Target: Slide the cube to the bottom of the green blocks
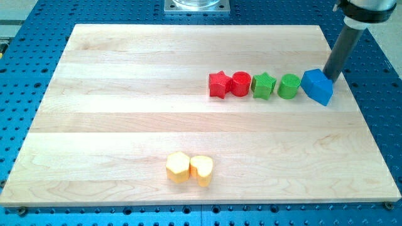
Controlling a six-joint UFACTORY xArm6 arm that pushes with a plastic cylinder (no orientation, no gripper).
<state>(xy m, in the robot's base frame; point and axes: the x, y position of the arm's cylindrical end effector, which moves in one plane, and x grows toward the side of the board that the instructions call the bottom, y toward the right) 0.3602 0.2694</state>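
Two blue blocks sit pressed together at the view's right: the blue cube [311, 81] and a second blue block [323, 93] just below and right of it. The cube touches or nearly touches the right side of the green cylinder [289, 86]. The green star [264, 86] is left of the cylinder. My tip [329, 78] is at the upper right of the blue pair, against them.
A red star [218, 84] and a red cylinder [241, 83] continue the row to the left of the green blocks. A yellow hexagonal block [178, 167] and a yellow heart [201, 169] sit near the bottom edge of the wooden board [125, 94]. The board's right edge is close to the blue blocks.
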